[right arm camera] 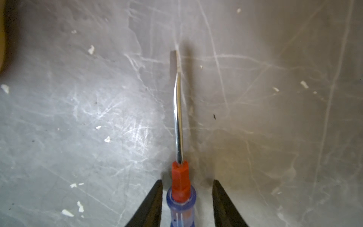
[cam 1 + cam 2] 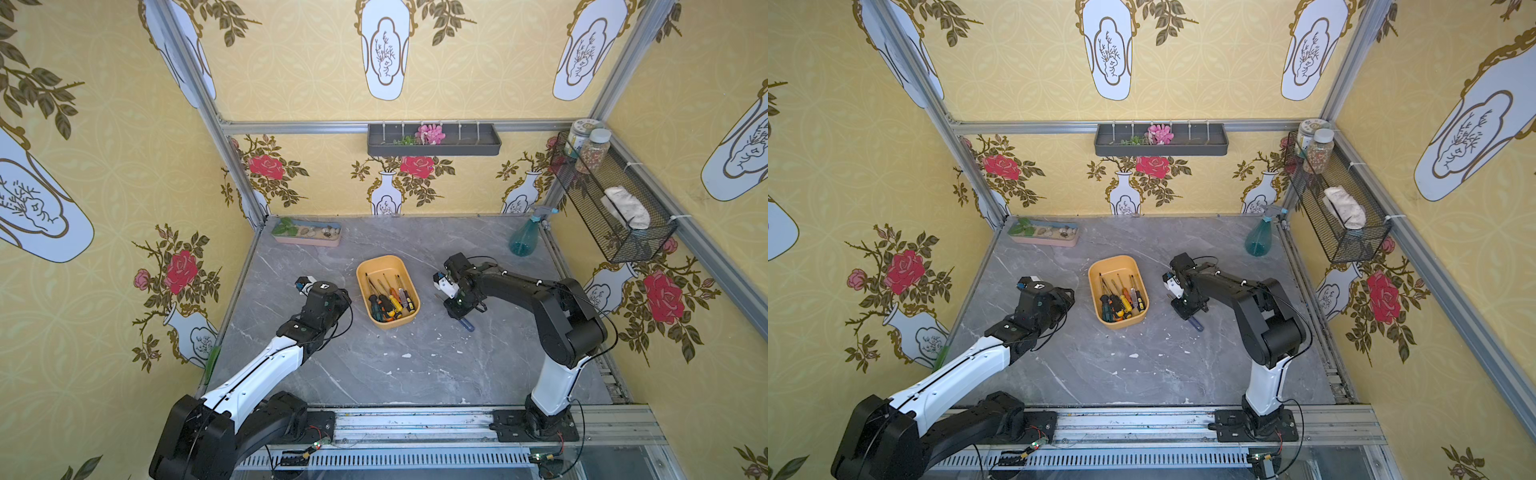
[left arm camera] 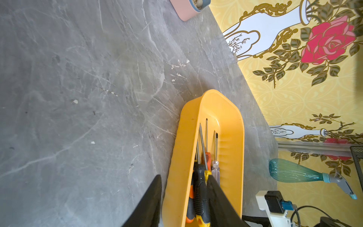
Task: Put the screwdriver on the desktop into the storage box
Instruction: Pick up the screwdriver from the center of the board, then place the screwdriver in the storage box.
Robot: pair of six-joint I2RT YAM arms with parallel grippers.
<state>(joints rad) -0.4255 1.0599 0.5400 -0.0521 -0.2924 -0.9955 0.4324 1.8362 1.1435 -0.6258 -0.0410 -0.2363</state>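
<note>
Translucent blue-handled screwdriver [image 1: 179,147] on veined desktop [image 1: 78,98]

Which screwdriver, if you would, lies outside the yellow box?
The blue-handled screwdriver with the red collar: it lies on the desktop between the jaws of the right pincer; the others sit in the box.

Yellow-papered enclosure walls [image 2: 316,75].
Roses and vases are printed on them; a dark grey tray [image 2: 457,149] and a black wire basket [image 2: 582,191] are mounted on aluminium rails [image 2: 291,126].
</note>
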